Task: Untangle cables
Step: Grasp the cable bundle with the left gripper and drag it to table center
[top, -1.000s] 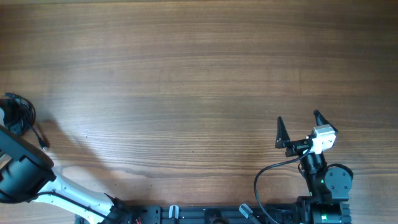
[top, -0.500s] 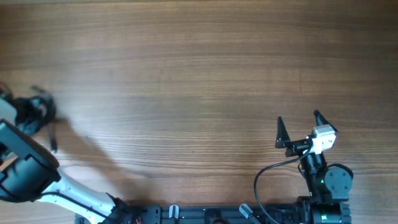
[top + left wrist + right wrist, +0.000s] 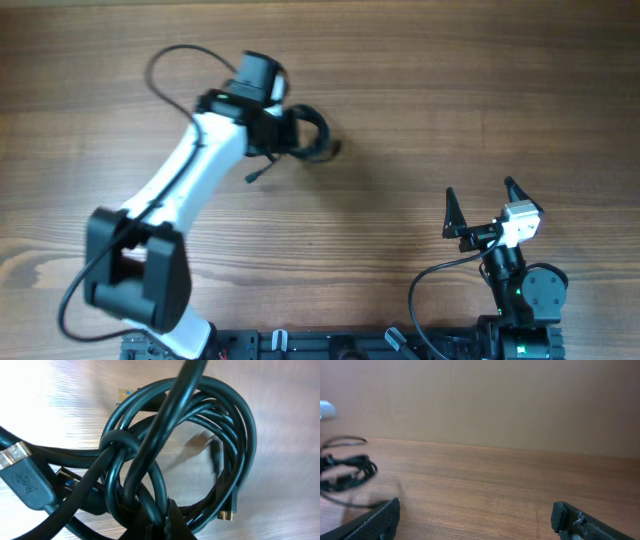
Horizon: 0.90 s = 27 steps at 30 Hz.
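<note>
- Overhead: the left pincer [image 3: 288,132], pressed shut on the cables [image 3: 312,135], has swung from the left edge of the table [image 3: 450,60] to left of centre, toward the far side. One plug end [image 3: 253,178] trails nearer. The right pincer [image 3: 487,208] stays spread and empty, near right.
- Left wrist: the cables [image 3: 210,435] hang as one knotted coil of black loops, pinched at the bottom of the picture. Untangling has likely not begun.
- Right wrist: the cables [image 3: 347,472] show far left, well apart from the spread right pincer [image 3: 480,520]. The bundle now seems closer to the right arm.
</note>
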Available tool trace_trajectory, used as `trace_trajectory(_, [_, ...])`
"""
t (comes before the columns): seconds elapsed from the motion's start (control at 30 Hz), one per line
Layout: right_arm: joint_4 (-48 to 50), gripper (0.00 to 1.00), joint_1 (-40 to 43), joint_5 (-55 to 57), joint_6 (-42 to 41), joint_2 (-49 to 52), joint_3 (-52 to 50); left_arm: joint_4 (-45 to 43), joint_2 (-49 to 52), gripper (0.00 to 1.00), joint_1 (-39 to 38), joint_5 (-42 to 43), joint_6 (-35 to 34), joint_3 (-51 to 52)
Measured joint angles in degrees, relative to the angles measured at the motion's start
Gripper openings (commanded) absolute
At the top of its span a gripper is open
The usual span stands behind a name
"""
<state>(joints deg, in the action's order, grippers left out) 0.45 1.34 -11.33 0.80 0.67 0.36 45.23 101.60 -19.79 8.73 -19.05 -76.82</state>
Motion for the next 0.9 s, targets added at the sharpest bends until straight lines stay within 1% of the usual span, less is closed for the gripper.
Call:
trace_trajectory(0.03, [0.0, 1.00, 0.0, 0.0, 0.0, 0.0, 0.0, 0.0, 2.5, 0.04, -3.7, -0.9, 3.0, 0.0])
trace_trajectory(0.07, [0.0, 1.00, 0.0, 0.0, 0.0, 0.0, 0.0, 0.2, 3.6, 0.04, -5.4, -1.0, 4.5, 0.0])
trace_trajectory(0.1, [0.0, 1.00, 0.0, 0.0, 0.0, 0.0, 0.0, 0.2, 5.1, 0.13, -7.8, -1.5, 7.0, 0.0])
trace_trajectory(0.13, [0.0, 1.00, 0.0, 0.0, 0.0, 0.0, 0.0, 0.1, 6.1, 0.18, -9.0, -1.6, 8.2, 0.0])
trace_trajectory(0.17, [0.0, 0.99, 0.0, 0.0, 0.0, 0.0, 0.0, 0.1, 7.1, 0.20, -10.3, -1.7, 9.2, 0.0])
trace_trajectory(0.2, [0.0, 1.00, 0.0, 0.0, 0.0, 0.0, 0.0, 0.0, 8.1, 0.32, -11.2, -1.8, 9.8, 0.0])
trace_trajectory(0.23, [0.0, 1.00, 0.0, 0.0, 0.0, 0.0, 0.0, 0.0, 8.8, 0.51, -11.6, -1.9, 10.0, 0.0])
trace_trajectory(0.27, [0.0, 1.00, 0.0, 0.0, 0.0, 0.0, 0.0, 0.0, 8.9, 0.74, -11.6, -1.9, 10.0, 0.0])
trace_trajectory(0.3, [0.0, 1.00, 0.0, 0.0, 0.0, 0.0, 0.0, 0.0, 8.9, 0.82, -11.5, -2.0, 10.1, 0.0])
trace_trajectory(0.33, [0.0, 1.00, 0.0, 0.0, 0.0, 0.0, 0.0, 0.0, 8.9, 0.84, -11.5, -2.2, 10.3, 0.0])
trace_trajectory(0.43, [0.0, 1.00, 0.0, 0.0, 0.0, 0.0, 0.0, 0.0, 8.6, 0.96, -11.1, -2.3, 9.9, 0.0])
trace_trajectory(0.5, [0.0, 1.00, 0.0, 0.0, 0.0, 0.0, 0.0, 0.0, 6.6, 0.99, -10.1, -2.3, 10.0, 0.0])
trace_trajectory(0.53, [0.0, 1.00, 0.0, 0.0, 0.0, 0.0, 0.0, 0.1, 5.1, 0.98, -9.3, -2.7, 9.2, 0.0])
trace_trajectory(0.63, [0.0, 1.00, 0.0, 0.0, 0.0, 0.0, 0.0, 3.1, 1.6, 1.00, -6.6, -6.4, 3.1, 0.0])
trace_trajectory(0.7, [0.0, 1.00, 0.0, 0.0, 0.0, 0.0, 0.0, 3.5, 0.8, 1.00, -4.1, -8.0, -0.3, 0.0])
trace_trajectory(0.73, [0.0, 1.00, 0.0, 0.0, 0.0, 0.0, 0.0, 3.4, 0.8, 1.00, -3.0, -7.6, -1.3, 0.0])
trace_trajectory(0.83, [0.0, 1.00, 0.0, 0.0, 0.0, 0.0, 0.0, 1.8, -1.2, 0.99, 1.5, -1.6, -2.8, 0.1])
trace_trajectory(0.87, [0.0, 1.00, 0.0, 0.0, 0.0, 0.0, 0.0, 1.6, -2.5, 0.92, 3.2, 0.5, -2.9, 0.1])
trace_trajectory(0.9, [0.0, 1.00, 0.0, 0.0, 0.0, 0.0, 0.0, 1.5, -4.1, 0.64, 5.4, 4.2, -3.0, 0.1])
